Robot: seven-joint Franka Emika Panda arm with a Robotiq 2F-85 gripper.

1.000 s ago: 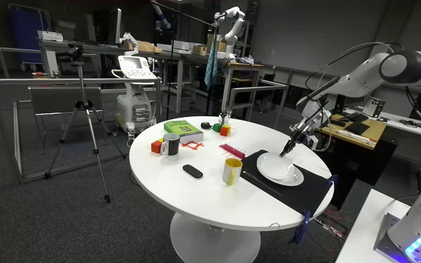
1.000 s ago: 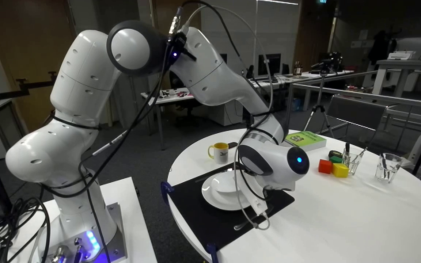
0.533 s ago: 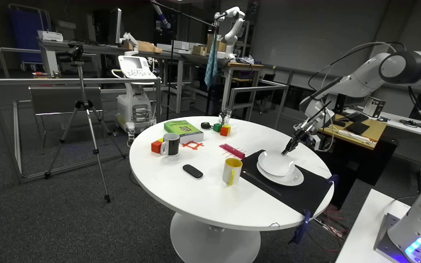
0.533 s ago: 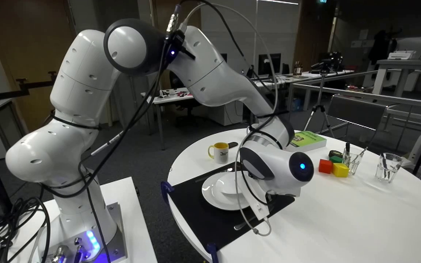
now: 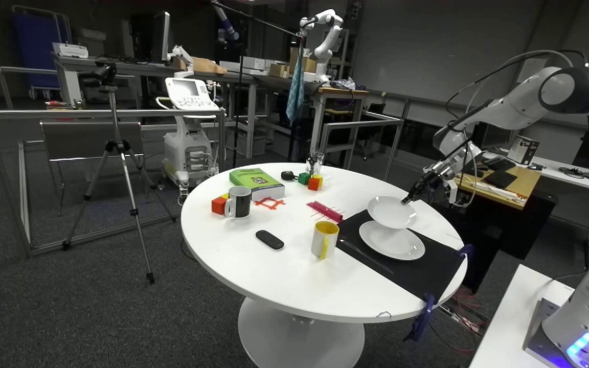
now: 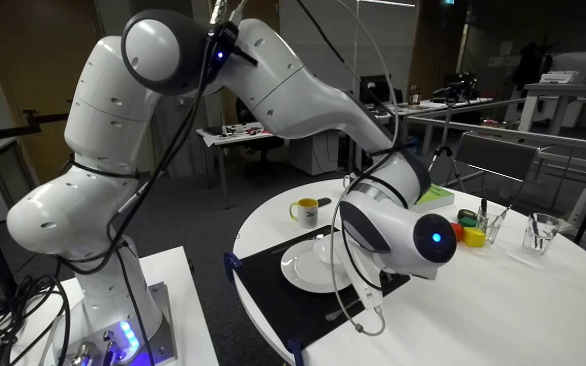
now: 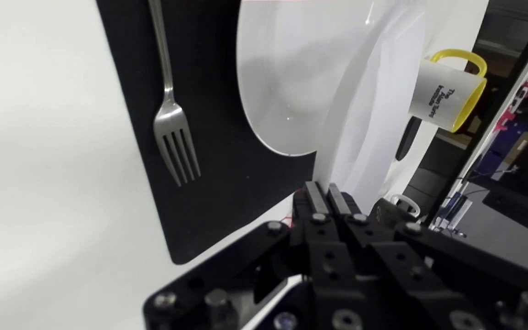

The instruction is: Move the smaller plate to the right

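A white-and-yellow mug (image 5: pixel 323 240) stands on the round white counter (image 5: pixel 274 276); a black rectangular mat (image 5: pixel 425 276) bears a large, round white plate (image 5: pixel 394 246); over its edge tilts the smaller round white plate (image 5: pixel 390 212), rim clenched in the black claw (image 7: pixel 325 195).

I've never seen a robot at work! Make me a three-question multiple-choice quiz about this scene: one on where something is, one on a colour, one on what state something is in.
1. Where does the larger plate lie?
A) On the green book
B) On the black mat
C) On the floor

2. What colour is the inside of the mug nearest the mat?
A) Blue
B) Red
C) Yellow

3. How is the smaller plate?
A) Held by the gripper
B) Lying loose on the mat
C) Broken in two

Right letters:
1. B, since both exterior views show the mat beneath it.
2. C, since both exterior views show a yellow interior.
3. A, since the wrist view shows its rim pinched.
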